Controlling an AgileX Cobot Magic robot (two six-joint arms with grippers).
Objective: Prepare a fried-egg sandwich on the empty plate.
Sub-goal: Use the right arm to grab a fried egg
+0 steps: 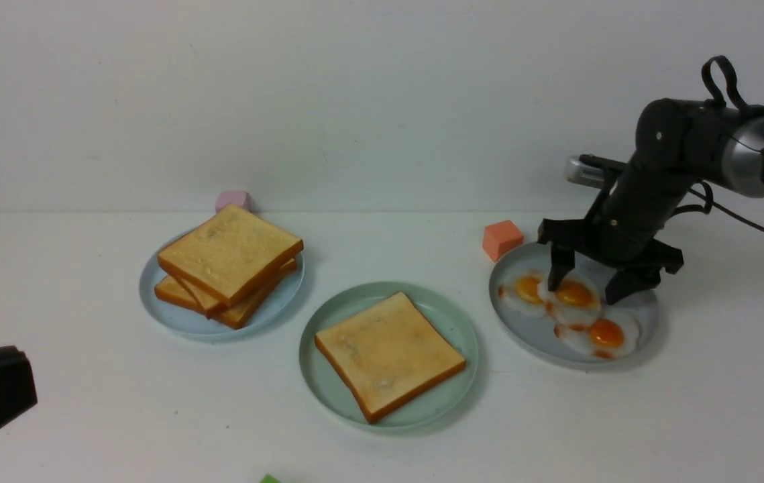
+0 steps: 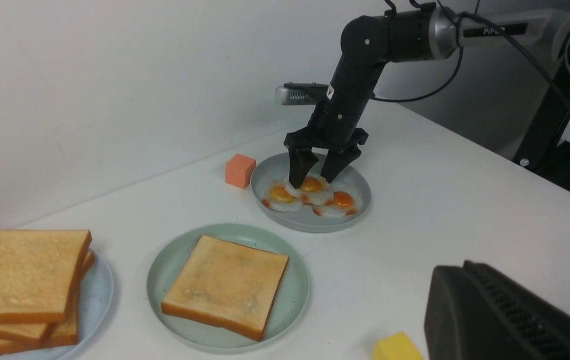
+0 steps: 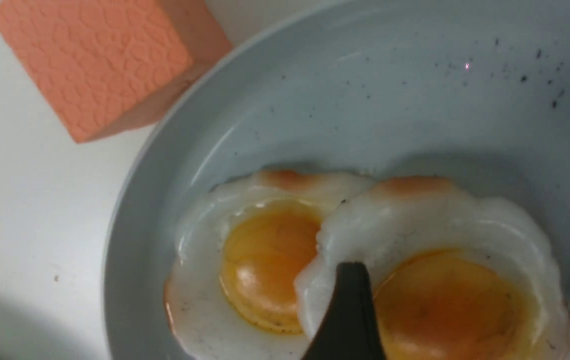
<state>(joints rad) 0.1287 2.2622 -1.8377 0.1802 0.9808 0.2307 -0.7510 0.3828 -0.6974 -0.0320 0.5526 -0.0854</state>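
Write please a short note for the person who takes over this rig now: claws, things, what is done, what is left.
Left claw: shut, holding nothing.
Right claw: open, astride the middle egg of three on the egg plate.
Done: one toast slice lies on the mint-green plate.
Left: egg onto that slice, then a second slice from the toast stack.

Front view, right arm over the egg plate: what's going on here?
The right gripper is down over the blue-grey plate holding three fried eggs. Its open jaws straddle the middle egg and are not closed on it. One toast slice already lies on the mint-green plate. The left gripper sits shut at the near left, away from the plates.
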